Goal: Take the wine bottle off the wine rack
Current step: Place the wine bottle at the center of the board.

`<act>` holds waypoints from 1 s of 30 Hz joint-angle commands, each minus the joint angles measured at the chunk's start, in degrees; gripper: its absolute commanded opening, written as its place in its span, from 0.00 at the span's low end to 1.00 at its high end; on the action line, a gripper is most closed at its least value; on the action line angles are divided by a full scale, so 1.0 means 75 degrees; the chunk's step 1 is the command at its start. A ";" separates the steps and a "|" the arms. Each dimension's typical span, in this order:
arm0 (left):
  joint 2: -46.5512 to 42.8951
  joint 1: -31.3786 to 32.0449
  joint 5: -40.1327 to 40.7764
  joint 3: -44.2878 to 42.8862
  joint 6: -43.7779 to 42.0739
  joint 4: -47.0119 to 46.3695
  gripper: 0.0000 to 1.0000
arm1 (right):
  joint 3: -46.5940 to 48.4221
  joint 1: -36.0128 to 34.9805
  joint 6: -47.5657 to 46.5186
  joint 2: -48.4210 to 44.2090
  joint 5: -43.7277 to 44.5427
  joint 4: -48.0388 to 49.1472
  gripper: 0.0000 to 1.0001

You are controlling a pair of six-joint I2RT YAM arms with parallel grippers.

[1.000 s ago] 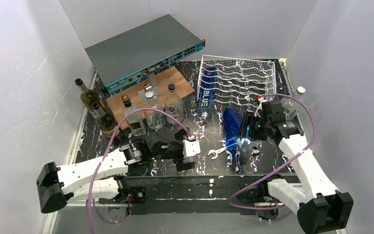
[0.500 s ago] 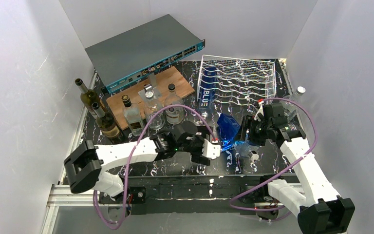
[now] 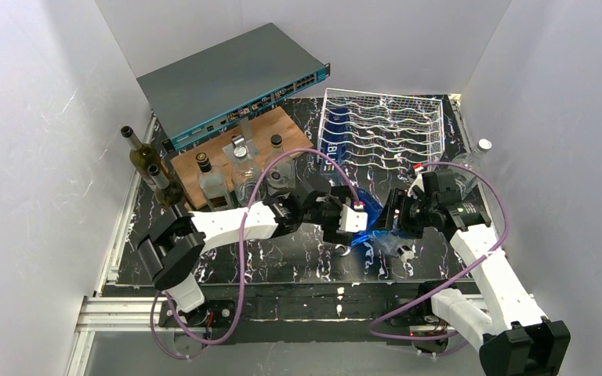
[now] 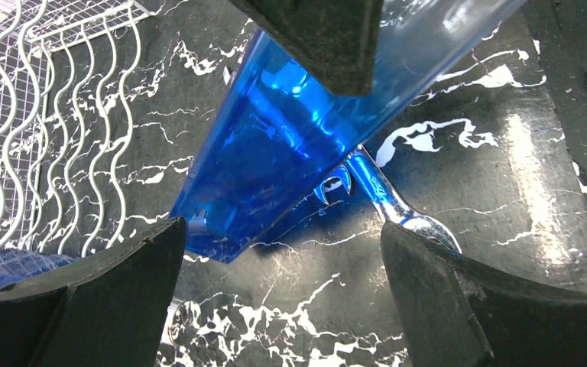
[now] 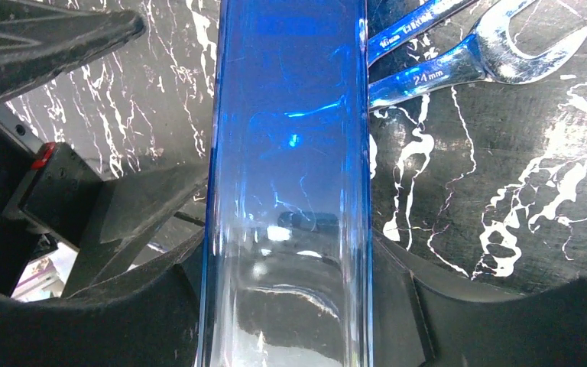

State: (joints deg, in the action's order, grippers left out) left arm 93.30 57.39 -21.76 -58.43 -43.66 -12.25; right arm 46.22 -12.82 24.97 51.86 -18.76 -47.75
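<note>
Right wrist view is showing my right gripper [image 5: 290, 267] clamping the wine bottle [image 5: 290, 153], a square-sided blue glass one. A finger is pressing on each flat face, and the bottle is running straight out ahead of the hand. Beneath it the black, white-veined tabletop [image 5: 504, 191] is gleaming, and two wrenches [image 5: 458, 46] are lying on it just right of the glass, beyond my fingertips. My left gripper [image 4: 275, 283] is standing with its jaws spread wide and gripping nothing. It is facing the bottle's blue base, which is hanging tilted just ahead of it. I cannot tell whether the low corner is touching the table. From above, my two hands are meeting over the middle of the table, the left one just beside the bottle's base and the right one around its body on the other side. The wine rack [image 3: 384, 129] is lying flat beyond both hands, apart from the held bottle, and a second blue bottle [image 3: 328, 153] is resting in the cradle at its left edge. Farther past my left hand a wooden board [image 3: 227, 145] is carrying small glass bottles [image 3: 239, 153], and a grey network switch [image 3: 227, 78] is sitting behind it. Plain white walls [image 3: 39, 117] are closing in the table on three sides.
</note>
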 commanded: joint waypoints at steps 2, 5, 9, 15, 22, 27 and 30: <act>0.0280 -0.0124 -0.0588 -0.0562 -0.0144 -0.0194 0.98 | 0.0237 0.0012 0.0139 -0.0286 -0.0747 0.1033 0.01; 0.0545 -0.0150 -0.0641 -0.0776 -0.0175 -0.0206 0.98 | 0.0242 0.0020 0.0150 -0.0254 -0.0813 0.1057 0.01; 0.0853 -0.0174 -0.0666 -0.1089 -0.0243 -0.0227 0.98 | 0.0292 0.0021 0.0152 -0.0201 -0.0878 0.1078 0.01; 0.1272 -0.0175 -0.0827 -0.1442 -0.0293 -0.0228 0.98 | 0.0336 0.0022 0.0164 -0.0157 -0.0940 0.1081 0.01; 0.1587 -0.0174 -0.1114 -0.1557 -0.0255 -0.0230 0.98 | 0.0354 0.0022 0.0170 -0.0141 -0.1012 0.1131 0.01; 0.1774 -0.0172 -0.1316 -0.1703 -0.0111 -0.0279 0.98 | 0.0341 0.0022 0.0221 -0.0155 -0.1081 0.1175 0.01; 0.1907 -0.0105 -0.1339 -0.1790 0.0033 -0.0320 0.98 | 0.0353 0.0024 0.0232 -0.0145 -0.1124 0.1186 0.01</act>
State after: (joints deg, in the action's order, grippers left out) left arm 106.91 56.36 -29.45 -69.41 -44.69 -13.56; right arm 46.19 -12.71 25.80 51.90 -21.58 -47.42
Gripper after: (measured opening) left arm 0.983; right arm 0.700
